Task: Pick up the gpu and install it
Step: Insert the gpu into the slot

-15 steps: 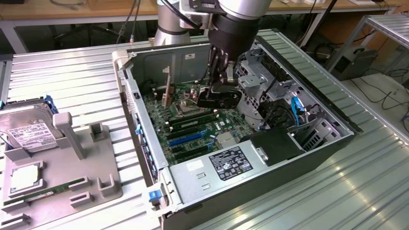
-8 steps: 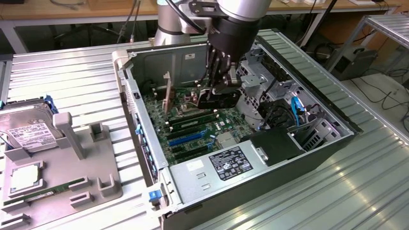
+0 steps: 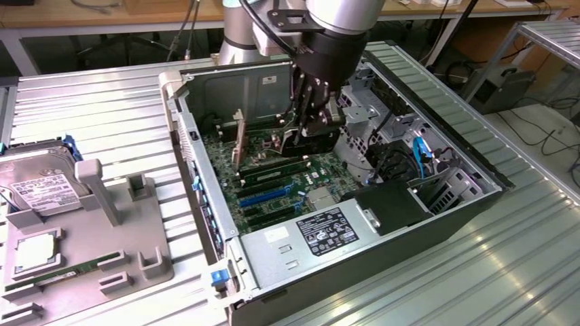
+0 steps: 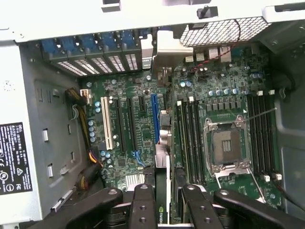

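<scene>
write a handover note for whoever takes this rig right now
Pincer: shut on the graphics card, which it holds on edge.
Where: inside the open computer case, low over the motherboard, close to the blue slot.
Done: card picked up and brought into the case.
Left: seating it; cannot tell whether it has entered a slot.

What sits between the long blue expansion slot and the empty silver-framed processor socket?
In the wrist view, a row of long black memory slots; beside the blue slot, the edge of the dark graphics card held in the jaws.
</scene>
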Robot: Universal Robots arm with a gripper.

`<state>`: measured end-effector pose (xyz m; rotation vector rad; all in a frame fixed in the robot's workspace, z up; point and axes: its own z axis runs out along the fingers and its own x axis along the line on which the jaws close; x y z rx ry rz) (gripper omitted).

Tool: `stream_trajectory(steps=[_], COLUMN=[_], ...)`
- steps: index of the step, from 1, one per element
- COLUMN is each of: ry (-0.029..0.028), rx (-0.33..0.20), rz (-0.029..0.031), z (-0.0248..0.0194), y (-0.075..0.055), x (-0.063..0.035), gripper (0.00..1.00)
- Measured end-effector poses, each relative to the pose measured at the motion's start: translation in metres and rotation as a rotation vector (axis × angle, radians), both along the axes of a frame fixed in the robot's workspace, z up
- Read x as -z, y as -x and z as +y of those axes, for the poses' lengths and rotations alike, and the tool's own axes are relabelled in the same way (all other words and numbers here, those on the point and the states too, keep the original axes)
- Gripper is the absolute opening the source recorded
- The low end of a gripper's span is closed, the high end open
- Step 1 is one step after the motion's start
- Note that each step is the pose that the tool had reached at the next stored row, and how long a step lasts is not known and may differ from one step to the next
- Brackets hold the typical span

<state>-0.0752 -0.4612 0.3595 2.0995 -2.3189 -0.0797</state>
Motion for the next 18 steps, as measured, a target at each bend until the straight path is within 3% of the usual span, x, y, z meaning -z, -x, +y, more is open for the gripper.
stream_trajectory(steps=[10, 18], ry=[-0.0001, -0.0001], rx=[-0.024, -0.029], rz=[-0.0253, -0.0323], z=[-0.0001, -0.0002], y=[0.007, 0.025], x=[0.0071, 0.0166], gripper=[0.26, 0.26])
